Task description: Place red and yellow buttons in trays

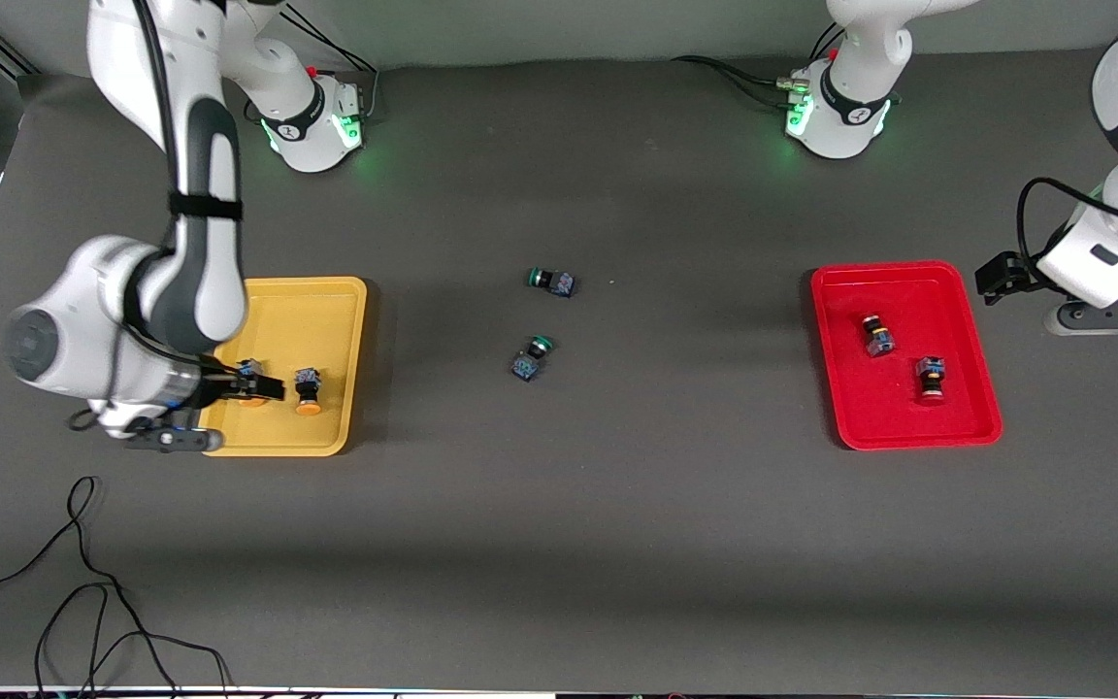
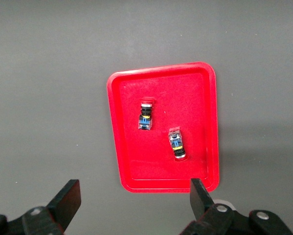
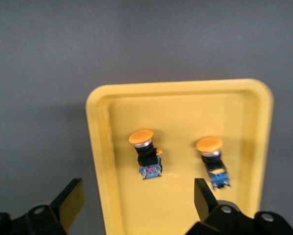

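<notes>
yellow buttons (image 3: 145, 152) caps toward front camera | right gripper (image 3: 136, 205) agape | left gripper (image 2: 135, 201) agape

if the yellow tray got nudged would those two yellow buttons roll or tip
Probably some. Both yellow buttons lie on their sides in the yellow tray, so there is nothing left to tip. Their round caps might rock or pivot them, but the boxy bodies should stop a roll, and the raised rim would likely contain them.
</notes>
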Controlling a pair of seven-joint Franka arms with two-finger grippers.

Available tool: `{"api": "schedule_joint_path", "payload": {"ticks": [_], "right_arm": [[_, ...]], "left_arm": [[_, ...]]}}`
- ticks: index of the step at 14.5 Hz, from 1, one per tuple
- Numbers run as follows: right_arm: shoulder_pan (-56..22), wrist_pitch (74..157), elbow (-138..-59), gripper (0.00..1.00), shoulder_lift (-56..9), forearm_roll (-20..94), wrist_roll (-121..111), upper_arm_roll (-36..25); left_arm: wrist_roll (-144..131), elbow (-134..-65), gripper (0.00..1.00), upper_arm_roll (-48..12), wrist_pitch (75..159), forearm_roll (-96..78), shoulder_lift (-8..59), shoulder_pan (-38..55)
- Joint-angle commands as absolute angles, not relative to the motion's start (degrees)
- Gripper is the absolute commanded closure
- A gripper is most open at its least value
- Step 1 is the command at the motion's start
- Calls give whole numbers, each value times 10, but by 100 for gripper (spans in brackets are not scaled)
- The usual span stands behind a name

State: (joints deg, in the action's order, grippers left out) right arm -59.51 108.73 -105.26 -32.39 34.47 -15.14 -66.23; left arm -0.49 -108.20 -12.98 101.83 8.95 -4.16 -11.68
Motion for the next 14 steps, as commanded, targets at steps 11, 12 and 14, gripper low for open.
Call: {"api": "schedule_joint_path", "payload": {"ticks": [11,12,14], "right_arm": [[-586,968,-941,0,-174,188,-13,-661],[-543,971,-942,0,-143,153,14,-609],[-436,973,-942,0,-97,106,42,-485]], "left_arm": [[23,-1027,1,-114,972,26,-74,-78],[17,-1024,1,-106,969,29,-73,-67],[18,-1015,1,-58,969,43,-69,-20]]}}
